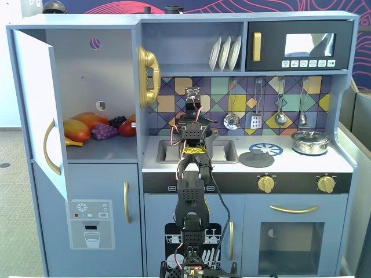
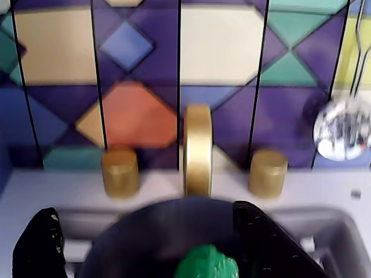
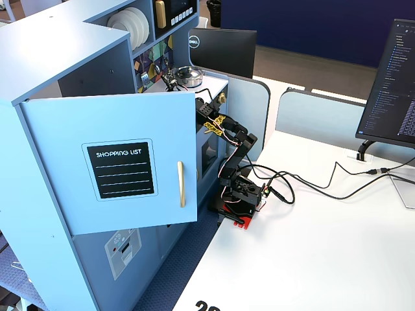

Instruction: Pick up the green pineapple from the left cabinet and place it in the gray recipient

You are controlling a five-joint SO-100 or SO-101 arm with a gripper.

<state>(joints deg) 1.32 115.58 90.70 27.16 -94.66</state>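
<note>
green pineapple cut by bottom edge, blurred, gripper tips cropped

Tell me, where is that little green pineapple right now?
In the wrist view the green pineapple sits at the bottom centre, inside the gray recipient in the sink, just in front of the gold tap.

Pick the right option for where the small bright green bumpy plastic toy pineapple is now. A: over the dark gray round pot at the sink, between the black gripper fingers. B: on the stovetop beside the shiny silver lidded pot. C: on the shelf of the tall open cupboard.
A: the wrist view shows the green pineapple over the dark gray pot, between the gripper fingers, below the gold faucet.
</note>
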